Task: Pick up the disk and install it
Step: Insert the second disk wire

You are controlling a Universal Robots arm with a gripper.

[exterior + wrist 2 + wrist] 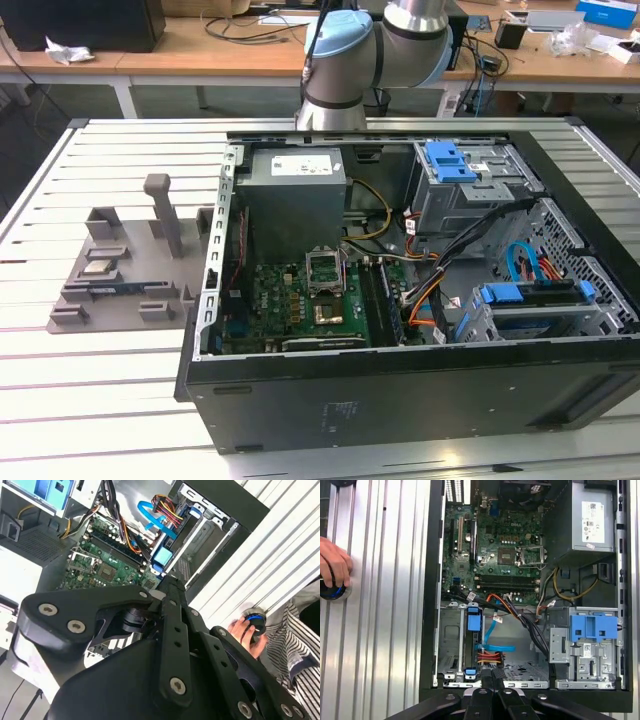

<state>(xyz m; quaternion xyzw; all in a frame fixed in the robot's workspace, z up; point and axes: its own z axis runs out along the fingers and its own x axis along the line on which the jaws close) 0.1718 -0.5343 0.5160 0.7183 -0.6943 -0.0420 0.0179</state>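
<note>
No print on the power-supply box (pixel 590 522) sticker is readable.

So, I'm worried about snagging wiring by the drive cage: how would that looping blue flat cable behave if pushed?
The blue cable curves in a free loop, so it is probably floppy and would bend aside rather than resist. It looks thin and flat, so likely light. Its ends seem anchored, so a hard push might strain them.

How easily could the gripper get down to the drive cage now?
Probably yes, easily. The case is open, and the gripper hangs above it near the drive cage, uncovered on top. The blue cable lies beside the cage, not over it; the person's hand rests outside the case.
</note>
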